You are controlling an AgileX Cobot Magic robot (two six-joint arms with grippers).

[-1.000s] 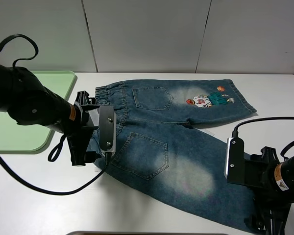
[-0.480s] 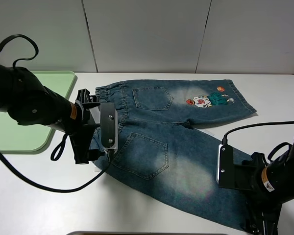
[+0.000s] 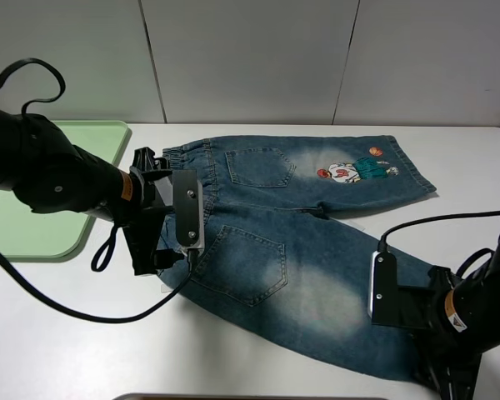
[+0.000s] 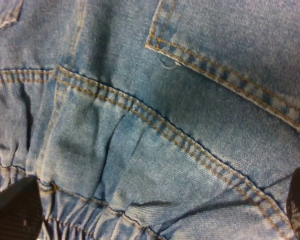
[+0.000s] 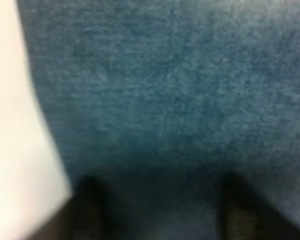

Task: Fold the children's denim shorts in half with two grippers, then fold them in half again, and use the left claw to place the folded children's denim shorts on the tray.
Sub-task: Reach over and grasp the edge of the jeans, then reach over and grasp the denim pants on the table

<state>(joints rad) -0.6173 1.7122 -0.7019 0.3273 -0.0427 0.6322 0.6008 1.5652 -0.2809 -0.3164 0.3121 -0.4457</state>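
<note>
Faded woven denim shorts (image 3: 300,267), matt plastic tray (image 3: 42,246)

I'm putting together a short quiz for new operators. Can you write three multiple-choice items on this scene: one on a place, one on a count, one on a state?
1. Where on the table is the tray?
A. At the left edge
B. At the right edge
C. In the middle at the front

2. How many back pockets show on the shorts?
A. One
B. Two
C. Four

3. How do the shorts lie?
A. Spread out flat, not yet folded
B. Folded in half
C. Folded twice, on the tray

Answers:
1 A: the pale green tray sits at the far left of the high view.
2 B: one stitched pocket is on the far leg and a second on the near leg.
3 A: both legs lie open on the table, and the tray has no shorts on it.
</note>
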